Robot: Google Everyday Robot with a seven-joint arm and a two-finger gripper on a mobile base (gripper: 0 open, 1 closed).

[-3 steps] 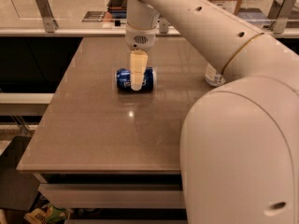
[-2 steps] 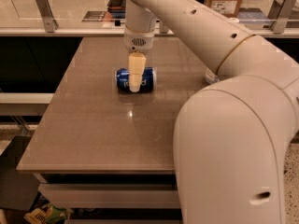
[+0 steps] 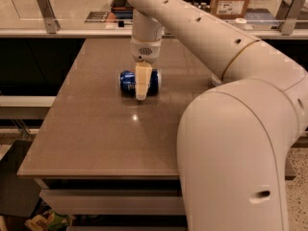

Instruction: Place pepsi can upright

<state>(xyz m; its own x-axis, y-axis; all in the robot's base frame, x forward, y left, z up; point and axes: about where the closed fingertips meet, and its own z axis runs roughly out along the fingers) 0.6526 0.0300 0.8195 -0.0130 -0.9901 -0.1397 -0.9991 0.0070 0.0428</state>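
Observation:
The pepsi can, blue with a silver end, lies on its side near the middle of the brown table, its long axis running left to right. My gripper points straight down from the wrist, directly over the can's middle. It reaches down across the can's front side to about table level. The middle of the can is hidden behind the gripper. My large white arm fills the right of the view.
A small pale object peeks out from behind my arm at the table's right side. A counter with metal rail posts and a cardboard box runs behind the table. The table's left and front edges drop to the floor.
The gripper has moved lower and started closing; the can stays in the same place. My arm's near segment has shifted left and uncovers floor at the right edge of the view.

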